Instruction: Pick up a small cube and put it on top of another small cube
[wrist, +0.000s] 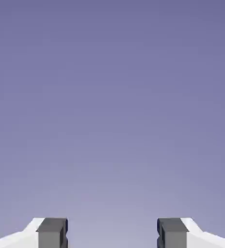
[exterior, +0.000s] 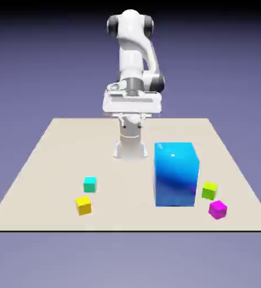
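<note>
The small yellow cube (exterior: 84, 205) rests on the table near the front, on the exterior view's left. The small lime-green cube (exterior: 209, 190) sits on the exterior view's right, just beside the big blue cube (exterior: 176, 174). My gripper (exterior: 132, 120) hangs high over the far side of the table, well away from both cubes. In the hand view my gripper (wrist: 112, 232) is open: the two grey fingertips (wrist: 52, 233) stand apart with only the plain backdrop between them, and no cube shows there.
A teal small cube (exterior: 89, 184) lies just behind the yellow one. A magenta small cube (exterior: 217, 209) lies in front of the lime-green one. The tall blue cube stands between the two groups on the beige table (exterior: 71, 146).
</note>
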